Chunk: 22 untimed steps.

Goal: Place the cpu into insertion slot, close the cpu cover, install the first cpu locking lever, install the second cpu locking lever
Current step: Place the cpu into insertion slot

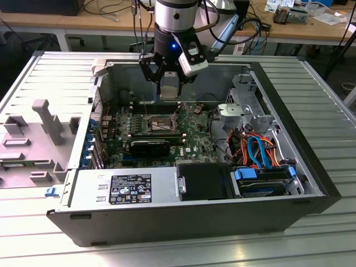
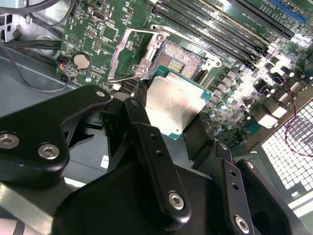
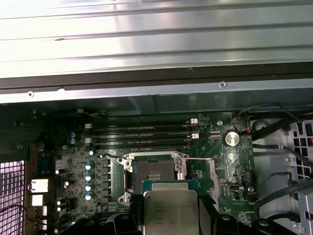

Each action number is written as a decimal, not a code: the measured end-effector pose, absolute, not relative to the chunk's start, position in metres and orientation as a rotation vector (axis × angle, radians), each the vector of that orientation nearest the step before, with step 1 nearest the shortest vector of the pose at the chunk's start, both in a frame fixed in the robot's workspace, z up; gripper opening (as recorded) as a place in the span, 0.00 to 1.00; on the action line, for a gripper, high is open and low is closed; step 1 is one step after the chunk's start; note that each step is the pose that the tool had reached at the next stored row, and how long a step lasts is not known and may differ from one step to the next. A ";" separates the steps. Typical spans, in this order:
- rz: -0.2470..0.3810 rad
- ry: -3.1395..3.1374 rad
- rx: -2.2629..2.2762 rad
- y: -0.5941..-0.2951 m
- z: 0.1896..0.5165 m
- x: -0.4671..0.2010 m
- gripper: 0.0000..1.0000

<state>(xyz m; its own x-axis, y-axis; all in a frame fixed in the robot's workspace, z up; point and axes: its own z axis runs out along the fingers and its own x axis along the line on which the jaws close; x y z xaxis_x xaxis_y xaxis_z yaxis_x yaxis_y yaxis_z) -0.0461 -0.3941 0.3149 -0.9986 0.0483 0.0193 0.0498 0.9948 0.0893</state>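
Pincer (image 1: 168, 88) is gripping the cpu (image 1: 168, 93) by two opposite edges, holding it flat above the green board (image 1: 196, 119) inside the open case (image 1: 167, 222). The chip is hanging near the slot (image 1: 160, 121) but apart from it, not yet seated. In the second wrist view, black fingers (image 2: 146, 132) are pressing on either side of the silver top. The slot's dark centre is lying bare just beyond, with the cover (image 2: 152, 54) swung open beside it. The case is sitting on a ribbed metal desk (image 1: 322, 83).
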 end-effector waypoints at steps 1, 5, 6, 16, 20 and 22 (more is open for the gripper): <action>-0.141 -3.120 -0.086 -0.394 0.315 -0.046 0.54; -0.141 -3.120 -0.115 -0.394 0.315 -0.046 0.54; -0.141 -3.120 -0.120 -0.394 0.315 -0.046 0.54; -0.141 -3.120 -0.161 -0.394 0.315 -0.046 0.54; -0.141 -3.119 -0.184 -0.394 0.315 -0.046 0.54; -0.141 -3.119 -0.193 -0.394 0.315 -0.046 0.54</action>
<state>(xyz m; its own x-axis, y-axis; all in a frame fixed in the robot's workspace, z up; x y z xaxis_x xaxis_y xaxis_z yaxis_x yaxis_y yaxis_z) -0.0461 -0.3941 0.3148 -0.9923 0.1226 0.0193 0.1238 0.9883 0.0893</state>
